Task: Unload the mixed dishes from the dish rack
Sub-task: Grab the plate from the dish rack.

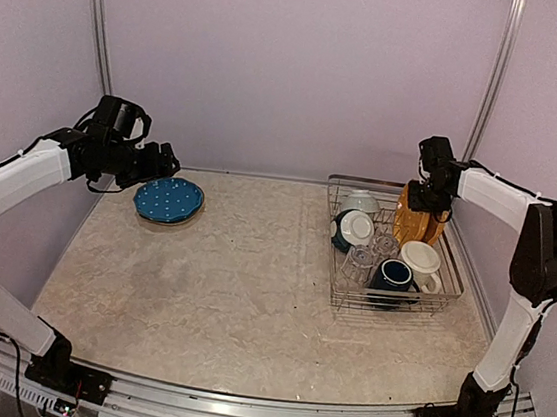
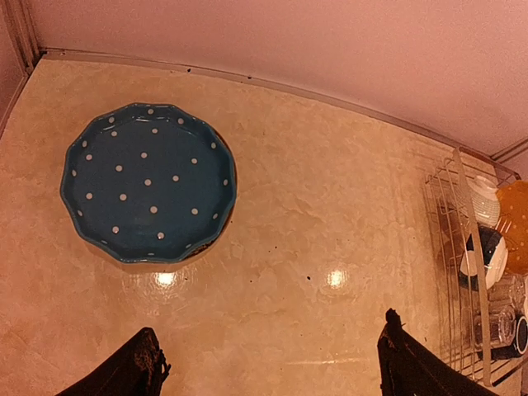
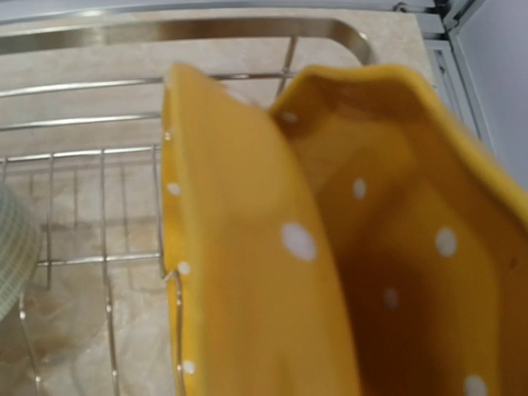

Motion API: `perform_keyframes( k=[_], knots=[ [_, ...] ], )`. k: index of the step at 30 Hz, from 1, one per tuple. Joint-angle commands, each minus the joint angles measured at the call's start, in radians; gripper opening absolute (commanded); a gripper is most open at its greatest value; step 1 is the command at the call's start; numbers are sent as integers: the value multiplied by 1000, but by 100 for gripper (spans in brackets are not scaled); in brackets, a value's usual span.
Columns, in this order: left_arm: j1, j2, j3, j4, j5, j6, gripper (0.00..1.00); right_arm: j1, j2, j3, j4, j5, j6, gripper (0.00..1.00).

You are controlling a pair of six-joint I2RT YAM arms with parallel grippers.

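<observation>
The dish rack [image 1: 335, 275] stands at the right. In it are two yellow dotted plates [image 1: 416, 224] on edge, a teal bowl with a white inside [image 1: 355, 227], a navy mug [image 1: 392, 274], a cream mug [image 1: 421, 258] and clear glasses [image 1: 361, 263]. A blue dotted plate [image 1: 169, 199] lies flat on the table at the far left. My left gripper [image 1: 168, 163] is open and empty, well above the table and short of the blue plate [image 2: 148, 181]. My right gripper [image 1: 426, 197] is at the top rim of the yellow plates [image 3: 239, 247]. Its fingers are hidden in the wrist view.
A pale ribbed dish [image 1: 362, 200] sits at the rack's far end. The rack's wire rim [image 3: 82, 82] runs behind the yellow plates. The rack [image 2: 454, 247] also shows at the right of the left wrist view. Walls close in the table at the back and both sides.
</observation>
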Motion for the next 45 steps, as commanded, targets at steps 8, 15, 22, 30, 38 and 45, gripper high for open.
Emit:
perform_keyframes(
  k=[8, 15, 22, 30, 38, 45],
  knots=[
    [-6, 1, -1, -16, 17, -2, 86, 11, -12, -15, 49, -4, 19, 11],
    [-6, 16, 12, -14, 39, -5, 86, 16, -72, -4, 46, 12, 6, 0],
    [-5, 27, 19, -11, 58, -12, 86, 35, -111, 44, 4, 82, -29, 0],
    [-7, 33, 25, -11, 73, -22, 86, 44, -170, 54, -8, 122, -56, 0],
    [-7, 47, 40, -13, 89, -28, 86, 48, -239, 34, 31, 137, -98, 0],
    [-6, 52, 49, -11, 120, -41, 87, 49, -287, 45, 10, 113, -90, 0]
  ],
)
